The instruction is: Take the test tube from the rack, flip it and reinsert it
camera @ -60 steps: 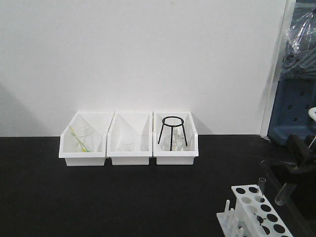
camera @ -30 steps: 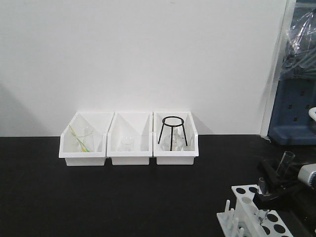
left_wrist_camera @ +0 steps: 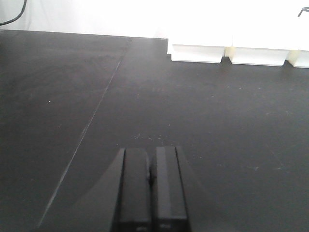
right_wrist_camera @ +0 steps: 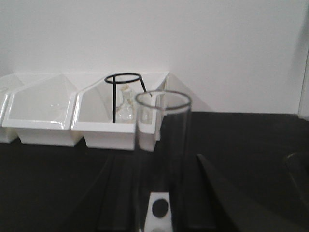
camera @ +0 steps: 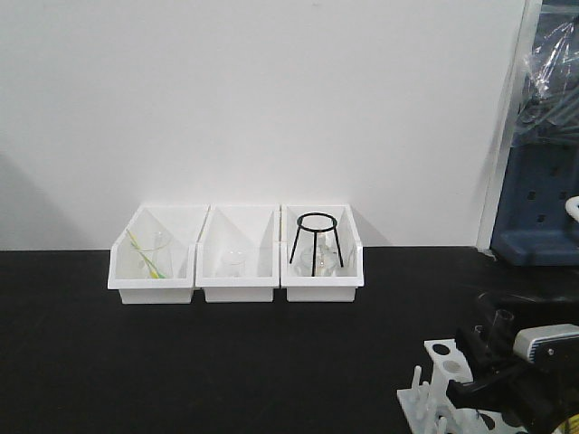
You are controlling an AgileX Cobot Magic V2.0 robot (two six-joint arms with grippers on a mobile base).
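Observation:
The test tube (camera: 500,327) is clear glass and stands upright with its open end up, held over the right part of the white rack (camera: 441,354) at the table's front right. My right gripper (camera: 493,351) is shut on it. In the right wrist view the test tube (right_wrist_camera: 161,140) fills the middle between the dark fingers (right_wrist_camera: 123,193), and a piece of the rack (right_wrist_camera: 159,210) with a round hole shows just below it. My left gripper (left_wrist_camera: 151,153) is shut and empty, low over the black table.
Three white storage bins (camera: 238,271) stand in a row at the back against the wall. The right one holds a black ring stand (camera: 317,240) and glassware. Upright pegs (camera: 418,389) line the rack's left side. Blue equipment (camera: 543,208) stands at the far right.
My right gripper has turned the tube from tilted with its rounded end down to open end up. It then moved left and down over the rack. The left gripper has not moved.

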